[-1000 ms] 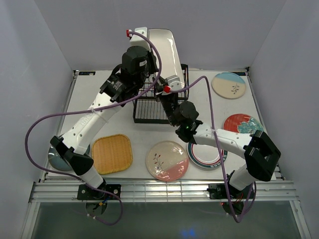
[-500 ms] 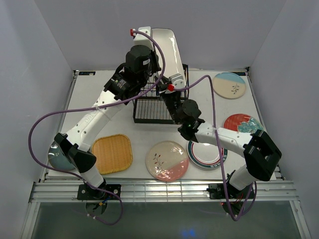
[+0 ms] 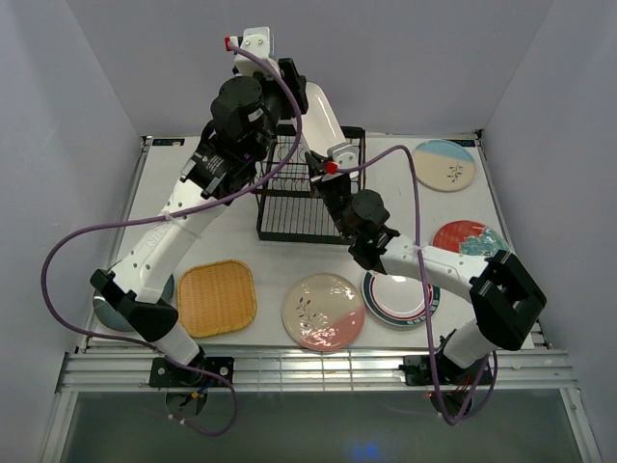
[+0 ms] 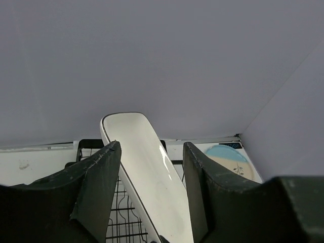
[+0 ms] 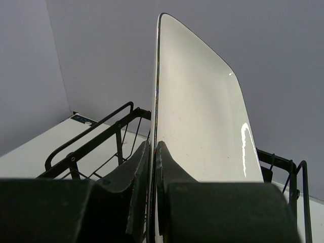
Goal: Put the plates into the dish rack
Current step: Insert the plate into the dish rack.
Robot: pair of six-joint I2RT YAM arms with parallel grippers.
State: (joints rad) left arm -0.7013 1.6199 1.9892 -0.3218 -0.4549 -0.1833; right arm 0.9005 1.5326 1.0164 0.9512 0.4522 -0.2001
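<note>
The right claw (image 5: 153, 151) pinches the edge of the upright white plate (image 5: 202, 116) above the black dish rack (image 5: 96, 137).

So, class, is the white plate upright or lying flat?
Upright: white plate is on edge above the dish rack, right fingers pinching its rim.

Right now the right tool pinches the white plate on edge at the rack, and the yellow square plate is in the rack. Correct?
No. The yellow square plate lies flat on the table, outside the rack; the top view shows it. The right tool does pinch the white plate on edge at the rack.
</note>
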